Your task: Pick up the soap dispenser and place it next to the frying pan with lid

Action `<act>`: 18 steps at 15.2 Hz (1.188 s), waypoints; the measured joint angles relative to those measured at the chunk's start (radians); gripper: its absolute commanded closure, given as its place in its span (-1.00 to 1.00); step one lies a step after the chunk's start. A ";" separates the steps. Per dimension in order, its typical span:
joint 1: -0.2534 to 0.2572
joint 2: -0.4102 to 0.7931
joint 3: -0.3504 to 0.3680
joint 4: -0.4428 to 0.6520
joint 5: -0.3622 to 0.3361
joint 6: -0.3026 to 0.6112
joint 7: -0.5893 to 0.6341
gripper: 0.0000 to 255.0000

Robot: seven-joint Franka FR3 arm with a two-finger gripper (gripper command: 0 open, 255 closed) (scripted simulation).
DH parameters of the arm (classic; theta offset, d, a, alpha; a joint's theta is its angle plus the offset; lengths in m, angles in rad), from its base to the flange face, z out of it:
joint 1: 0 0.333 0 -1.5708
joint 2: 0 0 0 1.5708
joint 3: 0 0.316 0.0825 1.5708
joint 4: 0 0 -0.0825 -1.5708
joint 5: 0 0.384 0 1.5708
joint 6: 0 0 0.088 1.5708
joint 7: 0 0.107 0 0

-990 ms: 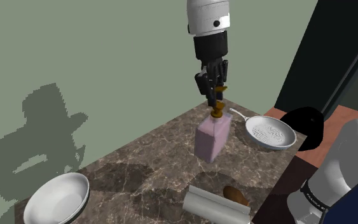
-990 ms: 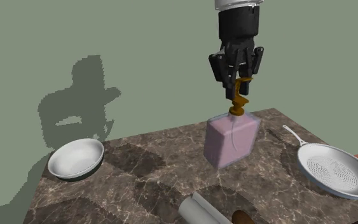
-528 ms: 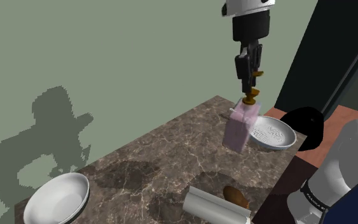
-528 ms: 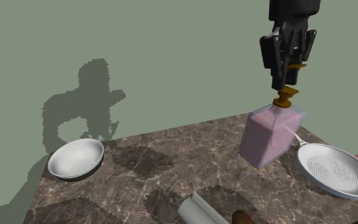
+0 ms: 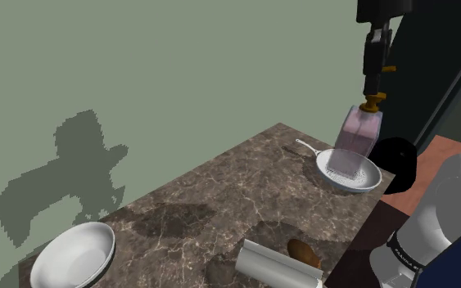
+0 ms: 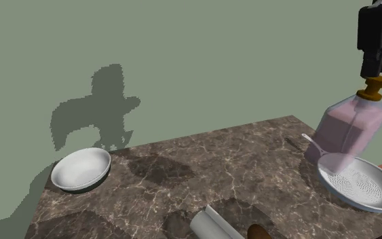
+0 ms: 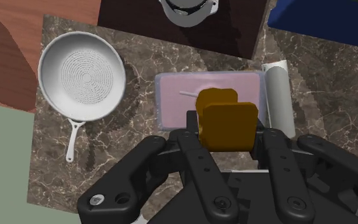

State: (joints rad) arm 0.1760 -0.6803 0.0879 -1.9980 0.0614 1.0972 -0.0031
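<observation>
The soap dispenser (image 5: 359,135) is a pale pink, see-through square bottle with a brown pump (image 5: 374,101). It hangs tilted in the air, and my black gripper (image 5: 377,75) is shut on the pump. In the second exterior view the gripper (image 6: 376,68) holds the dispenser (image 6: 347,129) above the near end of the frying pan's handle. The white frying pan (image 5: 350,170) lies on the marble table (image 5: 220,196) and carries no lid. From the wrist, the fingers (image 7: 196,137) clasp the pump (image 7: 227,118), with the bottle (image 7: 177,98) below and the pan (image 7: 82,76) off to one side.
A white bowl (image 5: 73,254) sits at the table's left end in the shoulder view's lower left. A grey roll (image 5: 273,266) and a brown lump (image 5: 304,249) lie at the front edge. A round black object (image 5: 396,159) stands just past the pan, off the table.
The gripper has carried the dispenser up and toward the shoulder view's right, from over the middle of the table to the pan. Its grip on the pump is unchanged.
</observation>
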 measured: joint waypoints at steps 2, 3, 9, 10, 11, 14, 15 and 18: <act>-0.002 -0.033 -0.027 0.009 -0.022 -0.042 -0.030 1.00; -0.003 -0.052 -0.046 0.018 -0.039 -0.070 -0.050 1.00; -0.003 -0.115 -0.078 -0.051 -0.069 -0.068 -0.085 1.00; -0.003 -0.124 -0.077 -0.071 -0.068 -0.056 -0.084 1.00; -0.003 -0.132 -0.080 -0.089 -0.071 -0.045 -0.088 1.00; -0.003 -0.157 -0.078 -0.149 -0.069 -0.011 -0.085 1.00; -0.003 -0.164 -0.079 -0.170 -0.070 0.002 -0.086 1.00; -0.003 -0.183 -0.078 -0.218 -0.069 0.032 -0.085 1.00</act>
State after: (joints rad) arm 0.1734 -0.8636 0.0096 -2.2164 -0.0071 1.1291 -0.0878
